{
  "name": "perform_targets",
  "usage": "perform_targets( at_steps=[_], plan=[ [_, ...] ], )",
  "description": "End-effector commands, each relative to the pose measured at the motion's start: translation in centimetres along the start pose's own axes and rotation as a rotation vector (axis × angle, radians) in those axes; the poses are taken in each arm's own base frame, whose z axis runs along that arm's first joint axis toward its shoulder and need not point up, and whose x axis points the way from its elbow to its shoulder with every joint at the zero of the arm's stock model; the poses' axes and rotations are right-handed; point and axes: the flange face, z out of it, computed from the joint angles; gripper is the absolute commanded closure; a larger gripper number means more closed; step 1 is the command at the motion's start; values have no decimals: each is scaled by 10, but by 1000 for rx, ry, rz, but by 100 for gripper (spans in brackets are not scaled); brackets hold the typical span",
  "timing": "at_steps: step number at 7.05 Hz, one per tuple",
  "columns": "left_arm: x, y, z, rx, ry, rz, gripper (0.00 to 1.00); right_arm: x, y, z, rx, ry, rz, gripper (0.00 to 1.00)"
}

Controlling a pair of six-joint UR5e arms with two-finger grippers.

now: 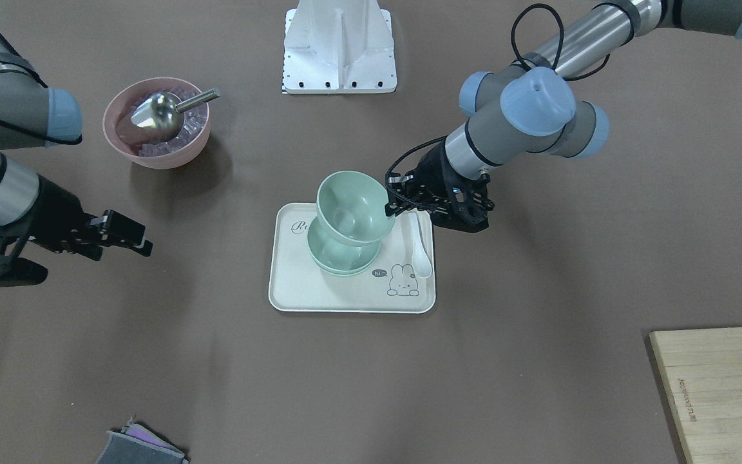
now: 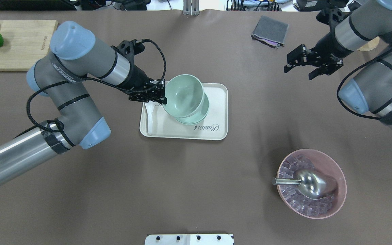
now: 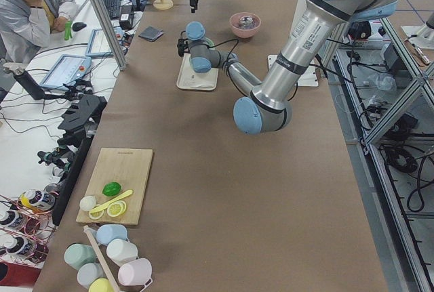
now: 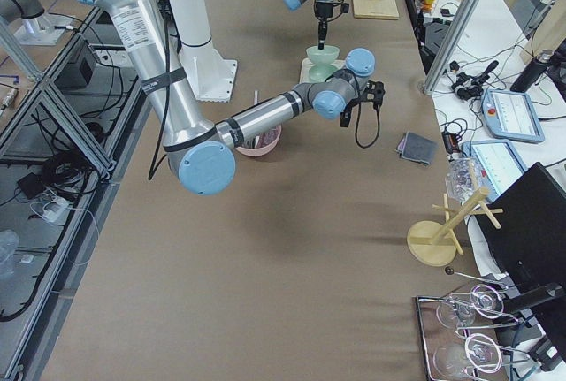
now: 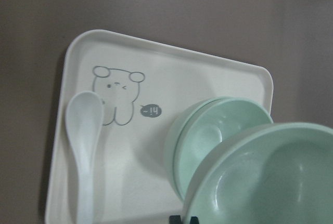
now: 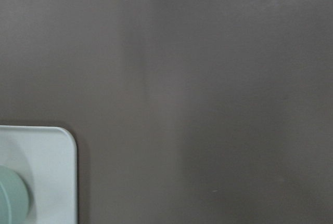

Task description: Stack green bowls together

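My left gripper (image 1: 393, 205) (image 2: 163, 97) is shut on the rim of one green bowl (image 1: 353, 206) (image 2: 184, 93) and holds it, slightly tilted, just above two nested green bowls (image 1: 344, 261) (image 2: 201, 115) on the cream rabbit tray (image 1: 345, 299) (image 2: 216, 132). In the left wrist view the held bowl (image 5: 270, 177) fills the lower right, with the nested bowls (image 5: 218, 130) under it. My right gripper (image 1: 133, 238) (image 2: 299, 69) is open and empty, well away over bare table.
A white spoon (image 1: 421, 254) (image 5: 83, 135) lies on the tray beside the bowls. A pink bowl (image 1: 155, 154) (image 2: 340, 200) holds ice cubes and a metal scoop (image 2: 311, 182). A cutting board (image 2: 19, 44) with fruit and a grey cloth (image 2: 270, 30) lie at the table's far edge.
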Motion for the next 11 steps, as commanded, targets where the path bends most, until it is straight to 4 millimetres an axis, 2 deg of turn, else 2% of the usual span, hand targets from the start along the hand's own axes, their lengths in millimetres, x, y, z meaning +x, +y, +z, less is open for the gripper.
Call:
perform_targets(
  at_steps=[1,11],
  plan=[
    [12,2,14,10,-3,8,100,62,2,-11,4,35,-60,0],
    [4,-12,22,84,-32,11,100,67,1,-7,0,41,-53,0]
  ],
)
